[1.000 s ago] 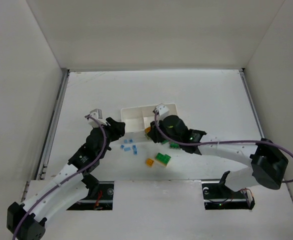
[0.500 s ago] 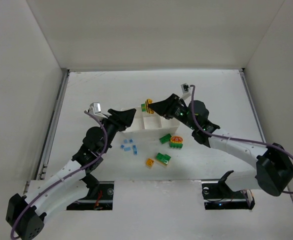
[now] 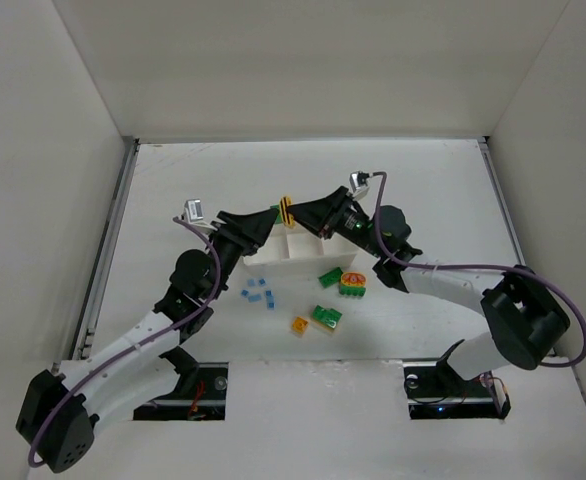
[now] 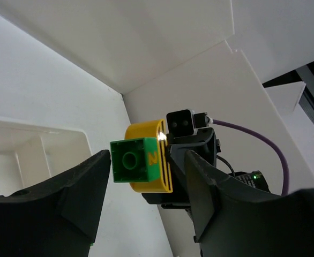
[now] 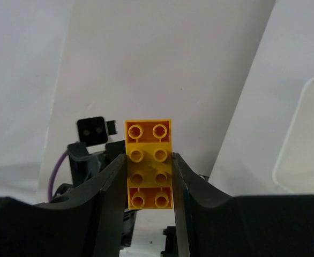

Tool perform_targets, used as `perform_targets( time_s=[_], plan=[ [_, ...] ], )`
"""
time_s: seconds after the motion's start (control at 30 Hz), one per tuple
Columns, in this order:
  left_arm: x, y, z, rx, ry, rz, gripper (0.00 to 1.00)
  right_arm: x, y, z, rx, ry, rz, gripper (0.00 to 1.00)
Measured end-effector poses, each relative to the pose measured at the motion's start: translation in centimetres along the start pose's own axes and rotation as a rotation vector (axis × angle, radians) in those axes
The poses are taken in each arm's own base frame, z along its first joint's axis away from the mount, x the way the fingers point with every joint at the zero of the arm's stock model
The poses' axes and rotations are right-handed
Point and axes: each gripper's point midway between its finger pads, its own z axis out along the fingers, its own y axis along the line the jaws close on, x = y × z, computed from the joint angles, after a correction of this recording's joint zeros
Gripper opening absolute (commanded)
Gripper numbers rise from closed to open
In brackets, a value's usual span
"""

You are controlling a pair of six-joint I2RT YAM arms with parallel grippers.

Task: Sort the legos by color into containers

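My right gripper (image 3: pixel 299 214) is shut on a yellow-orange lego (image 3: pixel 287 211) and holds it in the air above the white tray (image 3: pixel 295 248). In the right wrist view the yellow lego (image 5: pixel 149 160) sits studs-up between my fingers (image 5: pixel 114 182). A green brick (image 4: pixel 130 159) is stuck to the yellow piece (image 4: pixel 157 176). My left gripper (image 3: pixel 269 219) is open and faces it; in its wrist view its fingers (image 4: pixel 87 176) stand on either side of the green brick without touching. Loose light blue legos (image 3: pixel 259 292), green legos (image 3: pixel 325 317) and a small yellow one (image 3: pixel 299 324) lie on the table.
A green brick (image 3: pixel 330 277) and a green brick with an orange-red top (image 3: pixel 353 283) lie just in front of the tray. The tray's rim shows in the left wrist view (image 4: pixel 39 126) and the right wrist view (image 5: pixel 307 134). White walls enclose the table.
My right gripper has lifted the yellow lego to above the tray's far side. My left gripper has risen and swung toward it, now bracketing the piece.
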Motion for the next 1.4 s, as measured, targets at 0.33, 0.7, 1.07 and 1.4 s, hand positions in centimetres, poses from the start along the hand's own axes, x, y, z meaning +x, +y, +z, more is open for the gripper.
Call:
perform_targets(
  time_s=[0.33, 0.7, 1.07, 1.4],
  plan=[
    [-0.5, 0.2, 0.1, 0.012, -0.016, -0.062, 0.52, -0.2, 1.8, 0.4, -0.098, -0.007, 0.069, 0.26],
    [-0.5, 0.6, 0.6, 0.015, -0.016, -0.104, 0.38, 0.1, 0.6, 0.9, -0.102, 0.005, 0.125, 0.26],
    [-0.4, 1.0, 0.6, 0.007, -0.011, -0.117, 0.35, 0.3, 0.0, 1.4, -0.116, 0.009, 0.167, 0.26],
    [-0.4, 0.9, 0.7, 0.013, -0.016, -0.124, 0.14, 0.2, 0.3, 1.3, -0.130, 0.008, 0.168, 0.26]
  ],
)
